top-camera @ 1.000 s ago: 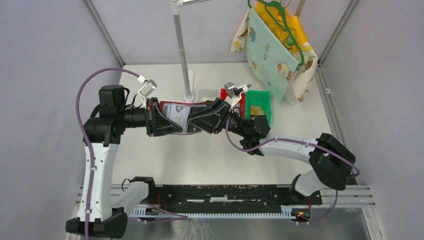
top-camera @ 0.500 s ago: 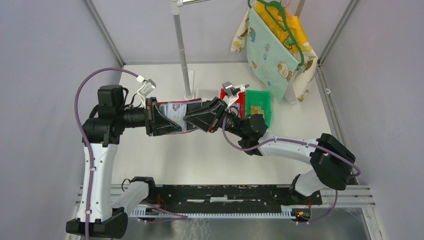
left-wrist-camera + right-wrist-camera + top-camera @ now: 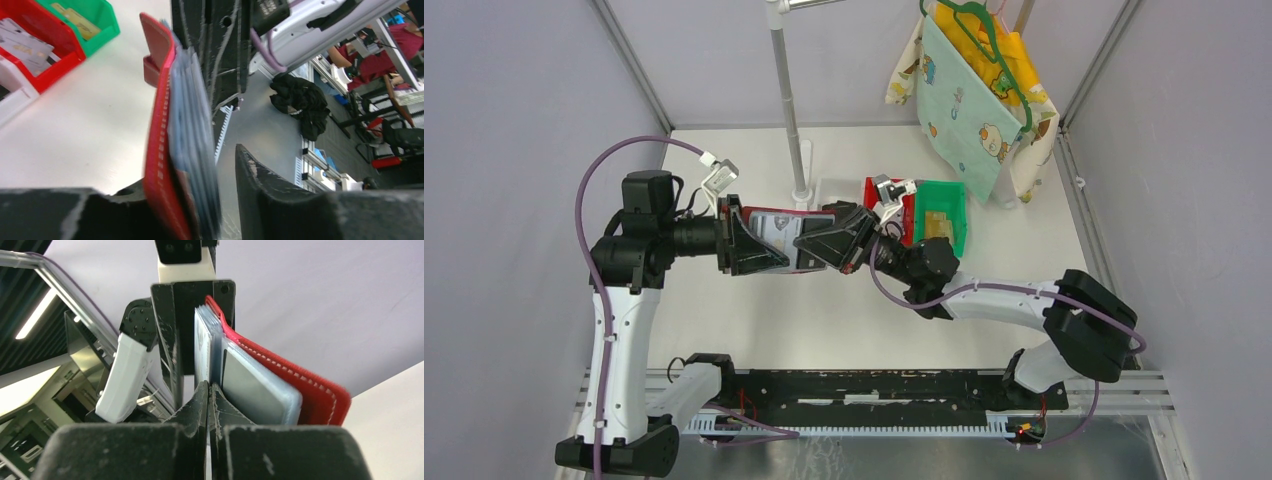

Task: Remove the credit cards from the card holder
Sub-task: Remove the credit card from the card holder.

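From its base at the near edge the left arm rises straight up, bends at the shoulder and reaches its forearm to the right, level over the table (image 3: 844, 310); the right arm comes from the near right corner and stretches low to the left, its wrist turned up toward the other arm; the left gripper (image 3: 774, 250) has its jaws a little apart around the card holder (image 3: 160, 120), the red cover lying against one finger and a thin gap showing between the clear sleeves (image 3: 255, 390) and the other finger; the right gripper (image 3: 207, 390) has its fingertips pressed fully together at the edge of the sleeves, and if a sleeve or a card is nipped there I cannot tell; the holder is held with its open face up between both grippers, above the table; compared with one second ago the right gripper is nearer to the left one and its jaws, before apart, are now together, while the left arm has almost not moved; farther right, one of the credit cards (image 3: 75, 19) lies in the green bin (image 3: 954, 200), with the red bin (image 3: 55, 55) just beside it.
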Controlling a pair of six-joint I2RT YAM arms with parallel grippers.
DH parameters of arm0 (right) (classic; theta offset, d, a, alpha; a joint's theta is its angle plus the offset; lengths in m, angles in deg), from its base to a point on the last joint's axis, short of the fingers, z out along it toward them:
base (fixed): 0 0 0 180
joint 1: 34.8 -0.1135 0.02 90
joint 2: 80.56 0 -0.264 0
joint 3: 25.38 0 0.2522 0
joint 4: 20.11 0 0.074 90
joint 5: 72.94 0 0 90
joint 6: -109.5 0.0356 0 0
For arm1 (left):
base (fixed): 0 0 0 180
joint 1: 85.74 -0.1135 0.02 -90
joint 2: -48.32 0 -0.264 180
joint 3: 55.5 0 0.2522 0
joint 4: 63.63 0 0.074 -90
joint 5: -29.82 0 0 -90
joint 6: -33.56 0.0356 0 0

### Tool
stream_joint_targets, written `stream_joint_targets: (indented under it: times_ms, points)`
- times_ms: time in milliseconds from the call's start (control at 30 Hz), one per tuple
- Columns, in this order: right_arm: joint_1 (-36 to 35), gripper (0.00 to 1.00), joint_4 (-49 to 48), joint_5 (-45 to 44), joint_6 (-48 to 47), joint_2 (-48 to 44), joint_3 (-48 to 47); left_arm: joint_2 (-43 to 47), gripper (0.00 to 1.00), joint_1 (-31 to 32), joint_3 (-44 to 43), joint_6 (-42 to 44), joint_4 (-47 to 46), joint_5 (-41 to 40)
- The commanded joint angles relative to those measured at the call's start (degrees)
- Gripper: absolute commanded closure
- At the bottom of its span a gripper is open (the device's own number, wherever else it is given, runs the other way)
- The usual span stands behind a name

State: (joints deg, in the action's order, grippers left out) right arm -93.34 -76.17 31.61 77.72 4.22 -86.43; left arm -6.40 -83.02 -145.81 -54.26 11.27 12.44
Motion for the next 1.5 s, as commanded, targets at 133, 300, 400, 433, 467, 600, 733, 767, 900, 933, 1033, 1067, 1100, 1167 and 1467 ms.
stream_joint_targets:
  times_ms: [133,300,400,433,467,600,733,767,900,933,1033,1067,1100,1167,1467]
  points:
    - [0.57,1.0,-16.0,3.08,6.13,1.36,5.73,0.2,0.52,0.45,-2.64,-0.66,-2.17,6.72]
    - [1.15,1.0,-16.4,1.71,5.87,-0.16,7.81,-0.23,0.67,0.47,-2.72,-0.76,-2.17,7.0]
    - [1.42,1.0,-17.04,0.95,5.68,-0.82,9.25,-0.43,0.71,0.45,-3.08,-1.01,-2.17,7.01]
    - [1.44,1.0,-17.33,1.02,5.79,-0.82,9.47,-0.39,0.72,0.49,-3.1,-1.08,-2.17,7.01]
    - [1.42,1.0,-17.46,1.09,6.0,-0.75,9.45,-0.47,0.73,0.45,-3.08,-1.07,-2.21,6.97]
    - [1.46,1.0,-17.91,1.73,6.5,-0.12,8.62,-0.7,0.81,0.48,-3.08,-1.42,-2.35,6.35]
    - [1.39,0.79,-18.84,3.32,8.25,1.53,6.52,-0.91,0.86,0.46,-3.14,-1.96,-2.79,6.22]
    - [1.3,0.75,-19.51,3.51,8.8,2.06,6.0,-0.79,0.87,0.44,-3.08,-1.99,-2.98,6.22]
    - [0.91,0.65,-19.79,4.67,9.55,4.11,3.11,-0.33,0.87,0.52,-2.76,-4.12,-4.59,5.8]
    - [0.76,0.64,-19.59,4.77,9.55,4.48,2.56,-0.24,0.87,0.51,-2.73,-4.33,-4.7,5.78]
    - [0.48,0.69,-18.97,5.31,9.59,5.22,0.87,-0.07,0.87,0.44,-2.72,-4.37,-4.81,5.48]
    - [0.5,0.74,-18.95,5.43,9.67,5.32,0.71,-0.04,0.87,0.44,-2.72,-4.45,-4.81,5.51]
    - [0.56,0.78,-19.03,5.33,9.71,5.2,0.88,0.0,0.87,0.46,-2.77,-4.46,-4.76,5.47]
    - [0.57,0.89,-20.0,4.85,9.79,4.6,1.84,0.09,0.87,0.46,-2.95,-4.53,-4.81,5.4]
    - [2.8,1.0,-29.41,3.58,12.62,2.06,9.5,-0.21,0.74,0.44,-3.2,-6.72,-6.83,5.17]
